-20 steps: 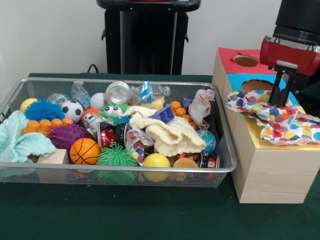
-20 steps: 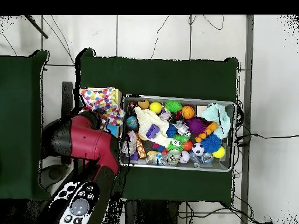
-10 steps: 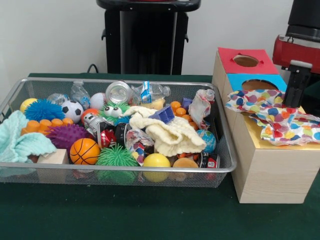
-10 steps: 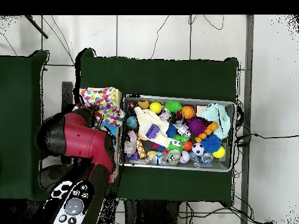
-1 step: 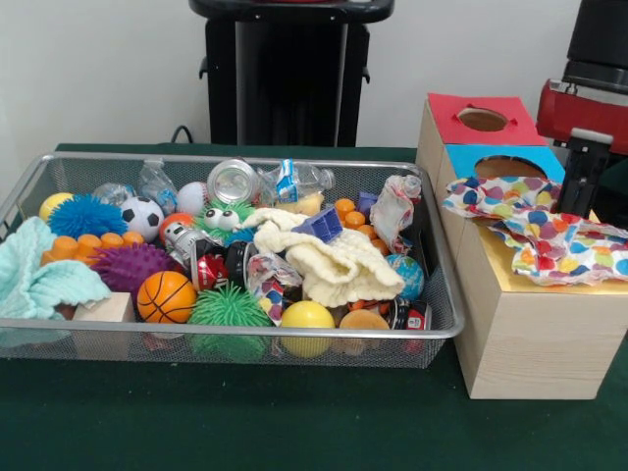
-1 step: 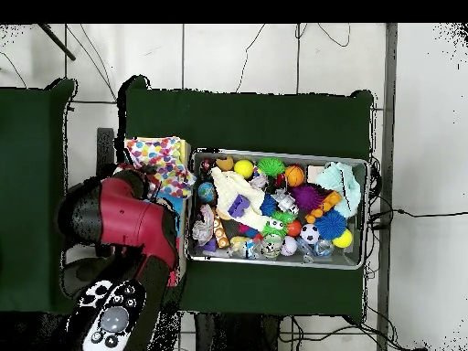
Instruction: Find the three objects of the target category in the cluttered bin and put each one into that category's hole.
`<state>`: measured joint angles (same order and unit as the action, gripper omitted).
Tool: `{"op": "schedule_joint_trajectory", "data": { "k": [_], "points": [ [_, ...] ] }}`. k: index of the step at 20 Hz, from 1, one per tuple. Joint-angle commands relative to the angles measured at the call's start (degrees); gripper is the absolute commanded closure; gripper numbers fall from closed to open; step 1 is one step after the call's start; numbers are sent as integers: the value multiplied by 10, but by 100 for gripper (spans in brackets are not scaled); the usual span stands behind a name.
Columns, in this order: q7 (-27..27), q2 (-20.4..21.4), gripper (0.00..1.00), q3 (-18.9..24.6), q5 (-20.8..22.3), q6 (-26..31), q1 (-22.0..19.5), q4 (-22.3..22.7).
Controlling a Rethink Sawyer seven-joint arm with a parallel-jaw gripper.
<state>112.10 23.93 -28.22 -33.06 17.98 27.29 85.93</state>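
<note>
- The spotted cloth (image 5: 549, 226) lay draped over the wooden box (image 5: 530, 334), covering the yellow section rather than sitting in a hole.
- The claw (image 5: 581, 177) hung beside it; it was shut and empty.
- The cloth risked sliding off or snagging.
- More cloths waited in the bin (image 5: 39, 182).

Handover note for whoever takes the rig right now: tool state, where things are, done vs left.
Tool: at the box's far right edge, above the polka-dot cloth; it is shut, and nothing visibly hangs from it.
Polka-dot cloth: spread over the wooden box, covering the yellow top; not in a hole.
Red hole and blue hole are uncovered.
Wire bin is full of clutter: cream cloth in the middle, mint cloth at its end farthest from the box.
Done: one cloth out of the bin.
Left: get it into its hole, presumably under it, then likely the other two cloths.
</note>
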Motion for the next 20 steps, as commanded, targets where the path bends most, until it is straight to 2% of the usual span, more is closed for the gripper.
{"op": "schedule_joint_trajectory", "data": {
  "k": [1, 6, 14, 20],
  "points": [
    [141, -33, 100, -10, 3, 88, -6, -35],
    [131, -35, 100, -25, 8, 89, -13, -41],
    [135, -46, 100, 14, -9, 42, -25, -17],
    [149, -45, 100, 13, -16, 52, -16, -9]
  ]
}}
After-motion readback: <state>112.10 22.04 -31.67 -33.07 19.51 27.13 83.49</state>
